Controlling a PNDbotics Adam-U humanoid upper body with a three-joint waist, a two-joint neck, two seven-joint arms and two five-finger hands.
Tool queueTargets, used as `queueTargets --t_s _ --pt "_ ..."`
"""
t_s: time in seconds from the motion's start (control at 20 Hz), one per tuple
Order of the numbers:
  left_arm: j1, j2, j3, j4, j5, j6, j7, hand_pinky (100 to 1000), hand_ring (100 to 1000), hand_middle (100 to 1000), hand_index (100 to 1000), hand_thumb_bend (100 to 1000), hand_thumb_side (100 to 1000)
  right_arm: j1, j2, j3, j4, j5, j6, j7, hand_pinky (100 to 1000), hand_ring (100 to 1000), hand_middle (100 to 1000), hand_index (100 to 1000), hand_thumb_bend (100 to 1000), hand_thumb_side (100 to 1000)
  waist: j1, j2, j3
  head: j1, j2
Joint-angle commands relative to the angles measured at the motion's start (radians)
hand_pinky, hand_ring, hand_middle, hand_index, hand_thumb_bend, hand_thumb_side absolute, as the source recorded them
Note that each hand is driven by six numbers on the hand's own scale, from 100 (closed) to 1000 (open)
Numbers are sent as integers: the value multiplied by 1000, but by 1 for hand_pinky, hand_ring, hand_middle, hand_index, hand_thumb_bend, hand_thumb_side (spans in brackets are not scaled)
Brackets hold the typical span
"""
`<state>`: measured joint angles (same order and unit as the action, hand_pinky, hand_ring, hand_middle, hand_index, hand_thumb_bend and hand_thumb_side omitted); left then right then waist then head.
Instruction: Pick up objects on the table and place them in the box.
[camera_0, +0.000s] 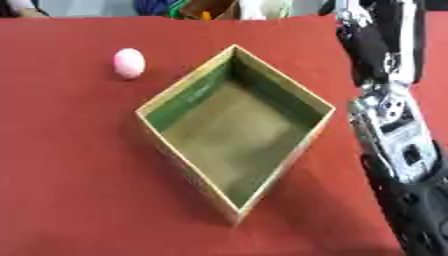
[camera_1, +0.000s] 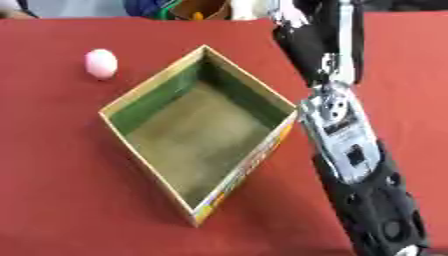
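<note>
One red tabletop (camera_0: 70, 175) fills your view. On it sits an open, square cardboard box (camera_0: 175, 97) with green inner walls, nothing inside. Your right arm (camera_1: 346, 150) runs just beside its right edge; the robot hand's fingers are at the top of the frame. A small pink egg-shaped ball (camera_0: 129, 63) lies near the box's left corner.

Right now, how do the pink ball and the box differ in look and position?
The pink ball is small, round and pale; the box is large, angular, tan-rimmed with green inner walls. The ball lies toward the far left of the red table; the box sits mid-table, turned corner-on, holding nothing visible. Both rest on the table, apart from each other.
</note>
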<state>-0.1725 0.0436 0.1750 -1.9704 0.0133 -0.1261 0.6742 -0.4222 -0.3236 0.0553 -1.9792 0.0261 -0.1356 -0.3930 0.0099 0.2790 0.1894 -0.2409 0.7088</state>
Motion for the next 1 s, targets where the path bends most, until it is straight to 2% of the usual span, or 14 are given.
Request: queueTargets --t_s 0.05,0.3,0.5,0.75,1.0 --pt "-5 9 1 -10 3 2 -2 301 323 339 492 100 494 -11 -24 0 -21 8 4 1 390 504 509 641 100 346 4 -12 -3 0 -18" --pt "-15 35 -2 -8 3 6 -4 303 323 339 491 100 498 -9 -27 3 -21 13 6 2 389 503 508 640 100 343 12 -3 -9 3 -27" --pt "-42 80 -7 6 14 14 -9 307 324 338 490 100 507 -9 -29 7 -21 16 8 6 390 503 507 640 100 339 18 5 -14 23 -40" --pt "-115 180 -21 35 11 34 -25 312 323 336 489 100 523 -13 -29 10 -21 14 9 9 390 503 507 640 100 338 22 7 -20 36 -50" --pt "-209 289 -23 53 -65 66 -43 322 334 348 501 100 558 -10 -26 0 -21 18 10 0 391 503 507 639 100 333 22 8 -24 33 -53"
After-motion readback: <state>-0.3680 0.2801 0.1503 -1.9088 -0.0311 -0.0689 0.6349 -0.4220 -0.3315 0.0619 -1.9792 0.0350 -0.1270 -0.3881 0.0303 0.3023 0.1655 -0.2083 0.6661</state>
